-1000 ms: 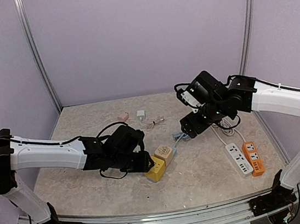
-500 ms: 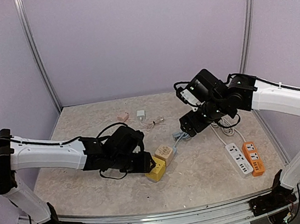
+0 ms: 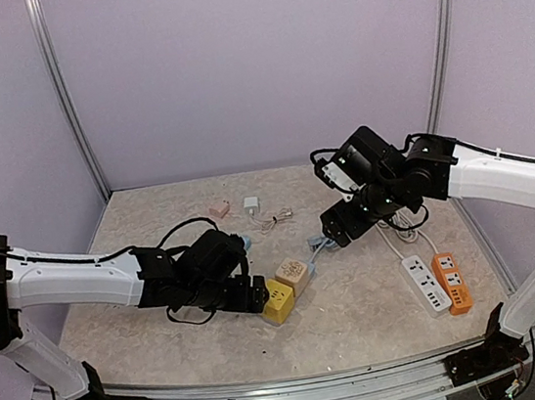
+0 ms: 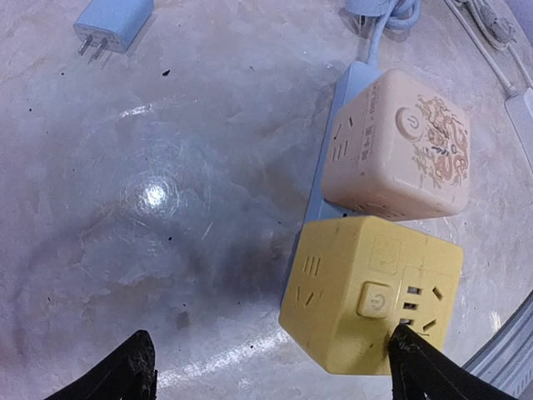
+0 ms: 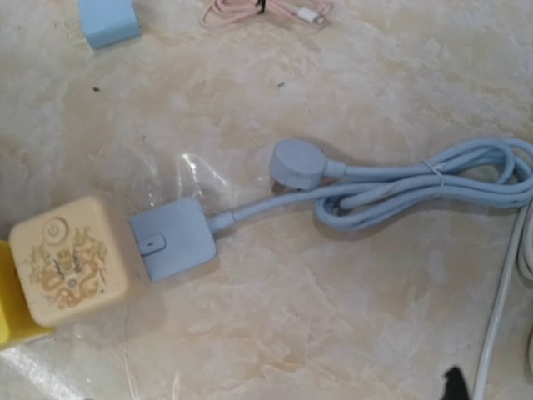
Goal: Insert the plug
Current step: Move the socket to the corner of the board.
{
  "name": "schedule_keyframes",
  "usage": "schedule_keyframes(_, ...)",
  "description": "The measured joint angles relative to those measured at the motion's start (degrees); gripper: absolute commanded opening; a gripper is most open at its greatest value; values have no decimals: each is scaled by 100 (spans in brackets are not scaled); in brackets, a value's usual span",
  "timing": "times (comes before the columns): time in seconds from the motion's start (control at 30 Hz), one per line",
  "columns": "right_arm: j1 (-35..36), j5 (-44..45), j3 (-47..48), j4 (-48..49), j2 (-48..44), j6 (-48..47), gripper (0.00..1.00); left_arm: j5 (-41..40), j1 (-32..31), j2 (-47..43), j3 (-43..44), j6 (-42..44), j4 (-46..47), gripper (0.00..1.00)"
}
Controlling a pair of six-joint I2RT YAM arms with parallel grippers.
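A yellow socket cube (image 4: 366, 292) lies on the table against a beige socket cube (image 4: 400, 146). A pale blue flat block (image 5: 172, 238) butts the beige cube (image 5: 68, 260). Its coiled cord ends in a round blue plug (image 5: 300, 162) lying loose on the table. My left gripper (image 4: 271, 375) is open around the yellow cube's near left corner (image 3: 279, 303), its right finger at the cube's socket face. My right gripper (image 3: 335, 226) hovers open above the blue cord, holding nothing. Only one fingertip (image 5: 454, 385) shows in its wrist view.
A small blue adapter (image 4: 117, 21) with bare prongs lies beyond the cubes, near a pink cable (image 5: 266, 10). A white charger (image 3: 251, 203) and a pink item (image 3: 218, 208) sit at the back. White (image 3: 425, 284) and orange (image 3: 451, 282) power strips lie at the right.
My left gripper has opened, let go of the yellow cube and drawn back slightly to the left. The right arm has barely moved.
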Motion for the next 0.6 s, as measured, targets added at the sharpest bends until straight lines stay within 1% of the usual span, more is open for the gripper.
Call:
schedule_keyframes(0.07,0,-4,-39,2,0,7,86,-31,-48,-11,-2,114,-22,97)
schedule_keyframes(0.2,0,-4,-70,-4,0,7,87,-22,-142,-9,13,302,-37,99)
schedule_keyframes(0.6,0,9,-70,-17,-59,4,87,348,-212,393,439,645,-61,99)
